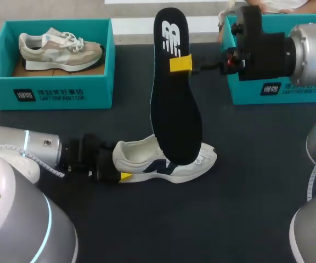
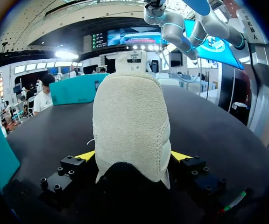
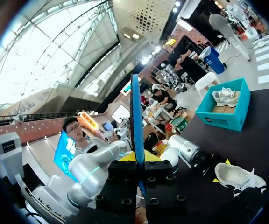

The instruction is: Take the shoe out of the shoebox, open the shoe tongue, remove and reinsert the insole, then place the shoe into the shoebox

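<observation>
Black logo-printed insole (image 1: 174, 109), white shoe (image 1: 147, 159), lettered shoebox (image 1: 48, 96)

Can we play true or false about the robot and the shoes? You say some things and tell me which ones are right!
1. The right gripper is holding the black insole. True.
2. The white shoe is inside a box. False: it sits on the table.
3. The teal shoebox on the left is empty. False: a beige sneaker lies in it.
4. The left gripper grips the white shoe by its heel. True.
5. The black insole lies flat on the table. False: it is held up, high above the white shoe.
</observation>
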Robot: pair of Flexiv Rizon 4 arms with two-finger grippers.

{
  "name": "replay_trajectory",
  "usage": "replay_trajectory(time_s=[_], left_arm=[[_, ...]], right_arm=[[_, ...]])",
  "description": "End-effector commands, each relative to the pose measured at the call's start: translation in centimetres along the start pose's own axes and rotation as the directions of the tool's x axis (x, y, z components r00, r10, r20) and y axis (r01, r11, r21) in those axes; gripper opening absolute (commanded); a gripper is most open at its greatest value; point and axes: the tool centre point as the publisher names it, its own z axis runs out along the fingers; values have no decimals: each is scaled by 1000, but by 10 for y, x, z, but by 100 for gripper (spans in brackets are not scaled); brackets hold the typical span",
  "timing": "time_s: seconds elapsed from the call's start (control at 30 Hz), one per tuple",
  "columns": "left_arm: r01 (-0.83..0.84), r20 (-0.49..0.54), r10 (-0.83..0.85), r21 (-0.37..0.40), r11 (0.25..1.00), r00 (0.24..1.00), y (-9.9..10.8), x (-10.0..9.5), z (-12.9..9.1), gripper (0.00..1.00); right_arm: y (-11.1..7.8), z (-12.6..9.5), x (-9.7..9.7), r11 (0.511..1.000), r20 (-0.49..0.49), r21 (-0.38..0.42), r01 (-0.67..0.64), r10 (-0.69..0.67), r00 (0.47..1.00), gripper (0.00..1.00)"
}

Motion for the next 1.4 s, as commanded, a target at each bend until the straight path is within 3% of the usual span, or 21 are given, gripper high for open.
replay_trajectory(time_s=[0.03,0.27,0.7,1.07,1.23,1.33,1.4], left_arm=[[0,5,0,-37,999,1000,-14,8,-24,100],[-20,-6,19,-195,981,1000,-28,6,-39,100],[-20,-6,19,-195,981,1000,-28,6,-39,100],[-45,-87,-2,-531,846,996,-71,0,-62,100],[-49,-124,-37,-626,778,992,-83,2,-66,100],[-55,-95,-18,-704,708,995,-85,4,-64,100],[-55,-95,-18,-704,708,995,-85,4,-64,100]], right_arm=[[1,4,0,1000,1,0,-1,1,1000,0],[1,4,0,1000,1,0,-1,1,1000,0],[1,4,0,1000,1,0,-1,1,1000,0],[1,4,0,1000,1,0,-1,1,1000,0],[1,4,0,1000,1,0,-1,1,1000,0],[1,4,0,1000,1,0,-1,1,1000,0],[1,4,0,1000,1,0,-1,1,1000,0]])
